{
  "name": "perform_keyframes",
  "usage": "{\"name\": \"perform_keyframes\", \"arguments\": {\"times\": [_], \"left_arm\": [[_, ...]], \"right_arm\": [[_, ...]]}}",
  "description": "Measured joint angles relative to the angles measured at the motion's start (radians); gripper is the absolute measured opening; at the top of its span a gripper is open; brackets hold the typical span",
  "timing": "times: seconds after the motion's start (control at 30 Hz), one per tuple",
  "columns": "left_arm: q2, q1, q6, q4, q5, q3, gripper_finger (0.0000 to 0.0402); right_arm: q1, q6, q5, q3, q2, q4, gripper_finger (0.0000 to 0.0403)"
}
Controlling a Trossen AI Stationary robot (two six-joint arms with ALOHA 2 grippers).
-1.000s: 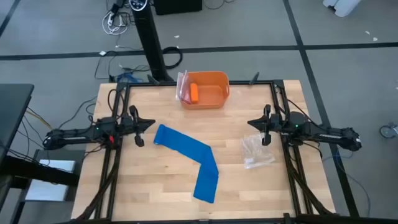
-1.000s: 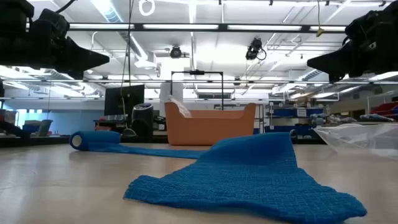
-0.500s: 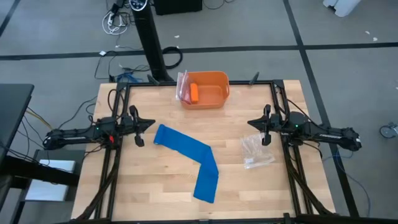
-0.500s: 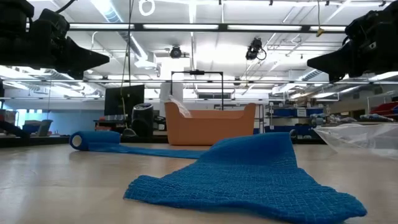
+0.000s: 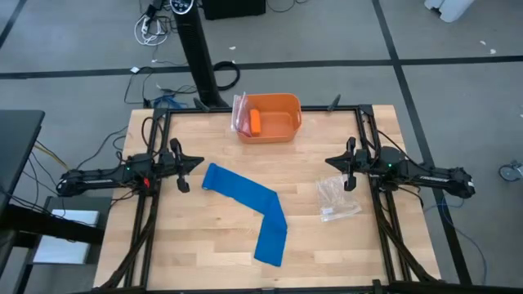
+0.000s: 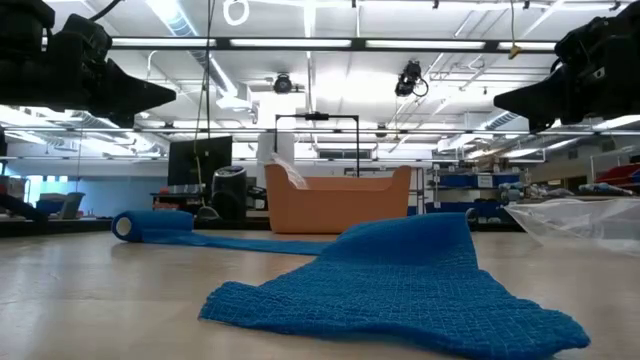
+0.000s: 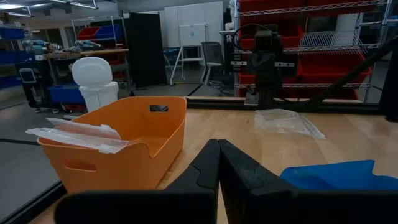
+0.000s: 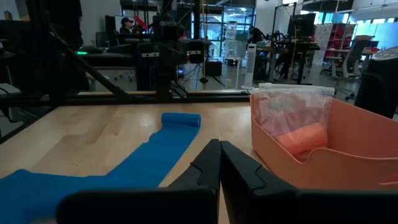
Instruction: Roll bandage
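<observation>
The bright blue bandage (image 5: 249, 206) lies unrolled on the wooden table, bent in an L, with a small rolled end (image 6: 140, 224) at its left far tip and its near end (image 6: 400, 290) rumpled up. My left gripper (image 5: 198, 162) hovers shut at the table's left side, above the table and left of the rolled end. My right gripper (image 5: 328, 162) hovers shut at the right side, pointing toward the table's middle. Both touch nothing. In the wrist views the shut fingers (image 7: 217, 163) (image 8: 219, 163) point level over the table.
An orange bin (image 5: 270, 118) at the far edge holds a small orange cylinder (image 5: 255, 122) and a plastic bag (image 8: 289, 102). A crinkly clear plastic bag (image 5: 337, 198) lies at the right, just near my right gripper. Bare wood shows near the front left.
</observation>
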Motion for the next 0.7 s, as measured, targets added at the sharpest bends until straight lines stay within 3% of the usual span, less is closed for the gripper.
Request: {"name": "perform_keyframes", "arguments": {"times": [0.43, 0.7], "left_arm": [[0.000, 0.000, 0.000, 0.007, 0.000, 0.000, 0.0015], [0.000, 0.000, -0.010, 0.179, 0.000, 0.000, 0.0015]], "right_arm": [[0.000, 0.000, 0.000, 0.000, 0.000, 0.000, 0.0010], [0.000, 0.000, 0.000, 0.000, 0.000, 0.000, 0.0010]]}}
